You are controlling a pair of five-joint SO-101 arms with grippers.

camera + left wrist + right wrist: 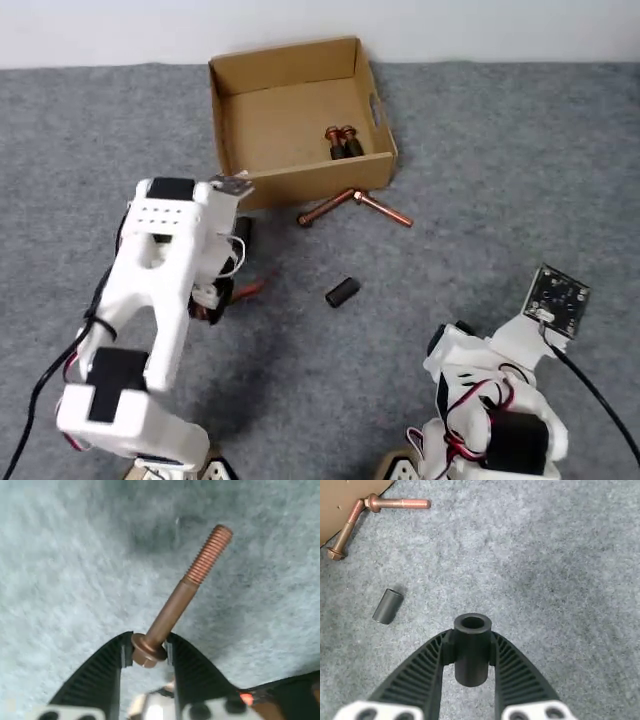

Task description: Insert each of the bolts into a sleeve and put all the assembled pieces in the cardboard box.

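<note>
Sleeve pinched bore-up in the right gripper at the near right, and on the left the left gripper is clamped on the head of a bolt, shank free. It looks like the mating step, and the next move calls for lining the threaded tip up with that bore and sliding it in. Farther out a spare sleeve lies mid-table, two loose bolts sit just before the cardboard box, two assembled pieces already inside at its right.
</note>
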